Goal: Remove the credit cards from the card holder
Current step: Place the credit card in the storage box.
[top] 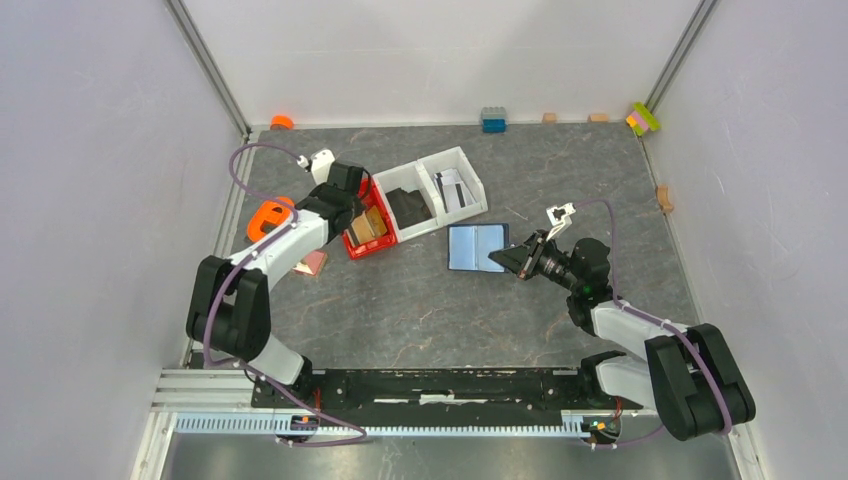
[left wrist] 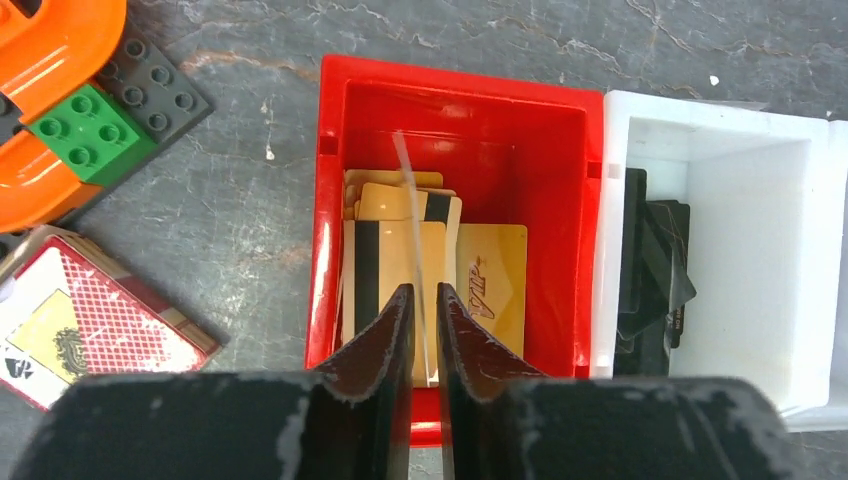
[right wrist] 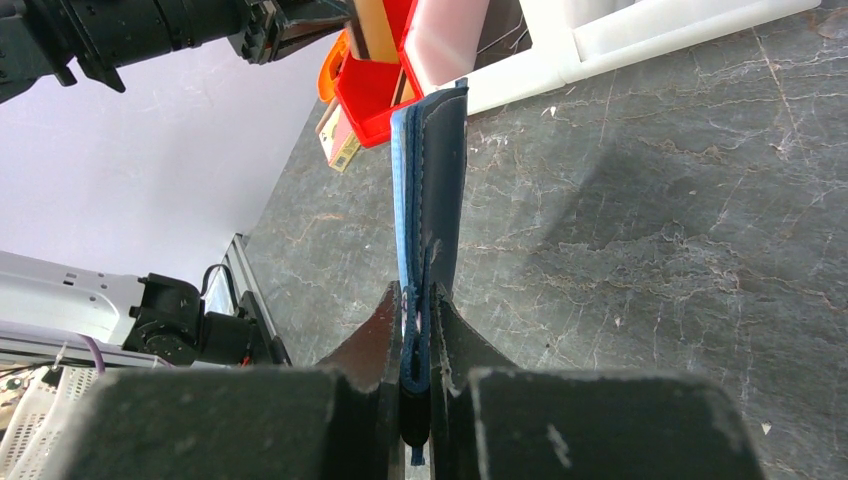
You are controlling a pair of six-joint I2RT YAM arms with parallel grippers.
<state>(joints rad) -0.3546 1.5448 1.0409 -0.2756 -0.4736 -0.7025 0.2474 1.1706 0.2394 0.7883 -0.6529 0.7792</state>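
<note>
Here, card holder (top: 476,248), red bin (left wrist: 460,85), gold cards (left wrist: 490,270)

The grey table (top: 400,310) carries a red bin (left wrist: 460,85), a white bin (left wrist: 700,112), a card deck (left wrist: 95,310) and bricks (top: 493,119).

The top external view looks steeply down from behind the arm bases over the whole table (top: 400,310). The left wrist view hangs close, straight above the red bin (left wrist: 460,85). The right wrist view, tight against the card holder (right wrist: 445,180), faces that bin low across the table. All three views share the bin.
</note>
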